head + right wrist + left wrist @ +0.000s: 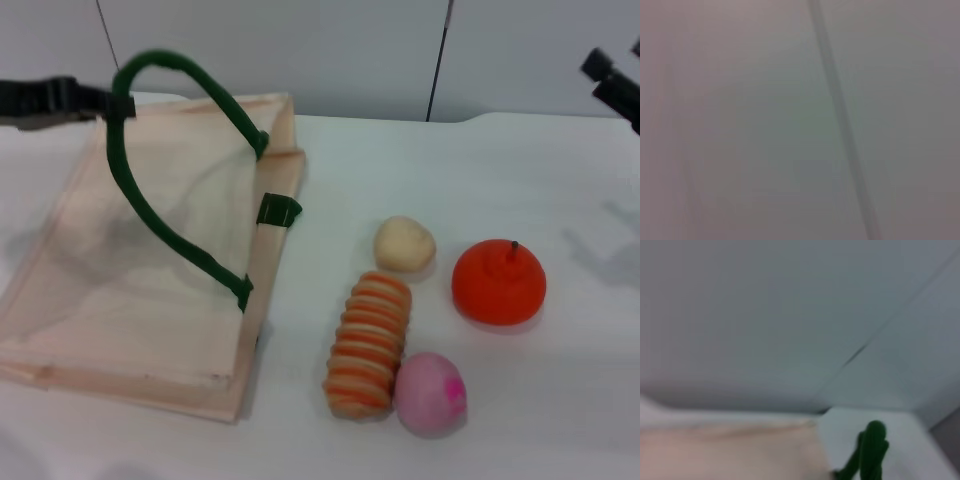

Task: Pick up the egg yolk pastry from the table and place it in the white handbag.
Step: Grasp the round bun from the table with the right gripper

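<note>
White tabletop (560, 400) holds your egg yolk pastry (405, 244), lying beside the striped roll (368, 345) and orange fruit (499, 281). Your left gripper (105, 103) pinches the white handbag (150, 300) by its green handle (165, 230), raised. Your right gripper (615, 85) hangs far right; its fingers are wide open.

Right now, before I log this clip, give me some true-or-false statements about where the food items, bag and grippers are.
1. The egg yolk pastry lies on the table. True.
2. The pastry is inside the white handbag. False: it lies outside, to the bag's right.
3. The left gripper is at the bag's green handle. True.
4. The right gripper holds the orange fruit. False: it is far off, at the table's back edge.
5. The pink ball touches the striped roll. True.
</note>
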Tool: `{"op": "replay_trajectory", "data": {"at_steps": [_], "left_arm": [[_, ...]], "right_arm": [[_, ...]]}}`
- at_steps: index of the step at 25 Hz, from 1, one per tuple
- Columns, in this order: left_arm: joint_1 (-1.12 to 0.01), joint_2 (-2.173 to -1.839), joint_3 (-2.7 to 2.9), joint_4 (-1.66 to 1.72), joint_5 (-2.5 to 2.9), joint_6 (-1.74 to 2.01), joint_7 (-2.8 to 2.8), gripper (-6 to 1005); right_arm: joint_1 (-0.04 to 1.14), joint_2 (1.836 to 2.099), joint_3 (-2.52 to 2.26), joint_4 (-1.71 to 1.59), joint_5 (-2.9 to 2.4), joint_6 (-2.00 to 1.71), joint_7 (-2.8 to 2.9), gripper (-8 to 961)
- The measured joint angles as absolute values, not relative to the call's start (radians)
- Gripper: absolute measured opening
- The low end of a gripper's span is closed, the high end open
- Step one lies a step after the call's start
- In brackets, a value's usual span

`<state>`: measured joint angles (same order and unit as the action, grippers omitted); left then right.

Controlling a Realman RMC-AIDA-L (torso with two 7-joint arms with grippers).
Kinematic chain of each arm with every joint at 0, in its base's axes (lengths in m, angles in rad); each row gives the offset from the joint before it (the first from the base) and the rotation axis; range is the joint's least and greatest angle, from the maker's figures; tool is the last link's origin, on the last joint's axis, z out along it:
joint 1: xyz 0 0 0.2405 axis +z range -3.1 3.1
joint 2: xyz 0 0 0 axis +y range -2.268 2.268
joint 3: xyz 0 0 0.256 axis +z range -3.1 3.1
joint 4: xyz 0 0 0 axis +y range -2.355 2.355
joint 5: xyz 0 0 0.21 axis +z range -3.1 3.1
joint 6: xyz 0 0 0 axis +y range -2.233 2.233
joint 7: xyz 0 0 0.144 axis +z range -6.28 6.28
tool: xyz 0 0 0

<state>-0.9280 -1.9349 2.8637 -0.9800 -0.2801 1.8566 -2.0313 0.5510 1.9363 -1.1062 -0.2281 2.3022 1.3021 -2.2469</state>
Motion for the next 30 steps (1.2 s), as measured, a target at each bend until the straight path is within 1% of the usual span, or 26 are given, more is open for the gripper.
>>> {"op": "replay_trajectory", "data": {"at_steps": [2,4,6,7,8,10,12,15,16,17,18,20,25,30], "left_arm": [[-0.903,-1.921,2.865,-0.951,-0.362,1.905,-2.014,133],[-0.889,-1.903,2.865,-0.897,-0.409,1.930,-1.994,133],[-0.878,-1.884,2.866,-0.828,-0.439,1.939,-1.974,132],[-0.871,-1.866,2.866,-0.761,-0.471,1.943,-1.956,132],[-0.871,-1.866,2.866,-0.761,-0.471,1.943,-1.956,132],[-0.868,-1.849,2.866,-0.701,-0.507,1.951,-1.943,132],[-0.869,-1.838,2.865,-0.664,-0.525,1.956,-1.934,132],[-0.876,-1.834,2.864,-0.642,-0.532,1.961,-1.925,133],[-0.879,-1.834,2.864,-0.640,-0.534,1.967,-1.922,133],[-0.879,-1.834,2.864,-0.640,-0.534,1.967,-1.922,133],[-0.880,-1.834,2.864,-0.640,-0.536,1.970,-1.920,133],[-0.880,-1.834,2.864,-0.639,-0.546,1.974,-1.917,133],[-0.868,-1.831,2.864,-0.639,-0.587,1.971,-1.918,134],[-0.859,-1.830,2.864,-0.638,-0.589,1.950,-1.924,134]], "right_arm": [[0.556,1.907,-1.108,-0.278,2.183,1.335,-2.166,880],[0.556,1.890,-1.104,-0.359,2.057,1.374,-2.089,880],[0.556,1.888,-1.100,-0.462,1.929,1.386,-2.002,880],[0.556,1.889,-1.099,-0.508,1.875,1.384,-1.959,880],[0.556,1.892,-1.098,-0.562,1.814,1.379,-1.907,880],[0.560,1.903,-1.096,-0.660,1.709,1.365,-1.817,880],[0.570,1.923,-1.089,-0.753,1.582,1.330,-1.731,880],[0.599,1.971,-1.079,-0.847,1.389,1.275,-1.628,880],[0.624,2.001,-1.063,-0.880,1.253,1.252,-1.582,880],[0.624,2.001,-1.063,-0.880,1.253,1.252,-1.582,880],[0.636,2.011,-1.055,-0.886,1.204,1.245,-1.570,881],[0.657,2.021,-1.051,-0.874,1.156,1.235,-1.559,881],[0.710,2.020,-1.069,-0.784,1.124,1.204,-1.562,881],[0.790,2.023,-1.107,-0.643,1.063,1.119,-1.562,881]]}}
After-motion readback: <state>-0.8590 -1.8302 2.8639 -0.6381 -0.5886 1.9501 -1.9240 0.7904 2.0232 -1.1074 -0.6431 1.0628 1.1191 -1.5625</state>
